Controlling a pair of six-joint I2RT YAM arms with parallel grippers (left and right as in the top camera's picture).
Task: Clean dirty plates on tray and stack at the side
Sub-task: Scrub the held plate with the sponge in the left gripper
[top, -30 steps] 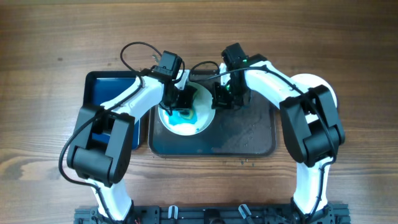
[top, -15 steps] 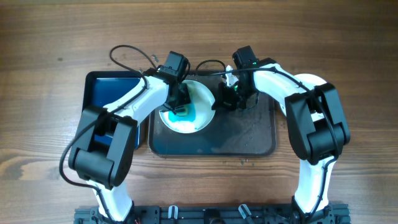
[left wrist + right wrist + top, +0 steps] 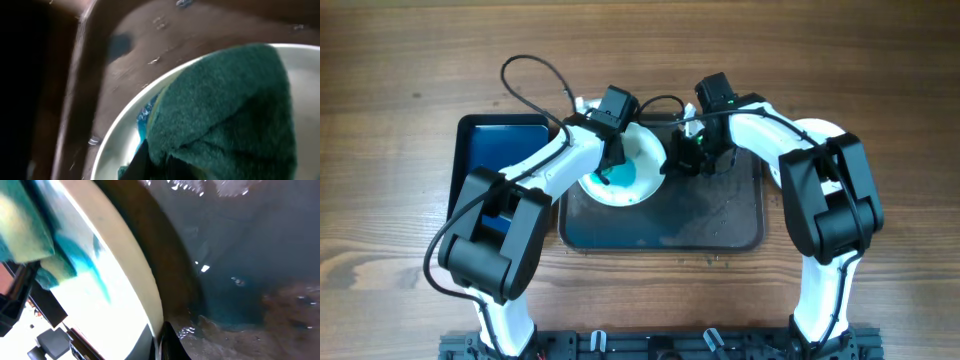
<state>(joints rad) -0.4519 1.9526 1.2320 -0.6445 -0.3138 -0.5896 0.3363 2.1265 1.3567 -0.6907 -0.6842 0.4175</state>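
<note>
One dirty plate (image 3: 632, 172), white with blue-teal smears, sits tilted over the left part of the dark grey tray (image 3: 710, 225). My left gripper (image 3: 611, 168) is shut on a green sponge (image 3: 230, 110) and presses it on the plate's face (image 3: 112, 147). My right gripper (image 3: 674, 160) is shut on the plate's right rim (image 3: 145, 285) and holds it raised; its dark finger (image 3: 169, 341) shows at the rim. The sponge and teal streaks also show in the right wrist view (image 3: 30, 235). Another white plate is in view at the right, partly under my right arm.
A glossy blue tray (image 3: 495, 150) lies left of the grey tray, partly under my left arm. The grey tray's floor (image 3: 250, 255) is wet with puddles and smears. Wooden table lies all around. A black cable loops behind the left arm (image 3: 535, 75).
My left gripper has slid the sponge up and to the left across the plate. The right gripper shifted right early on, then held still on the rim.
</note>
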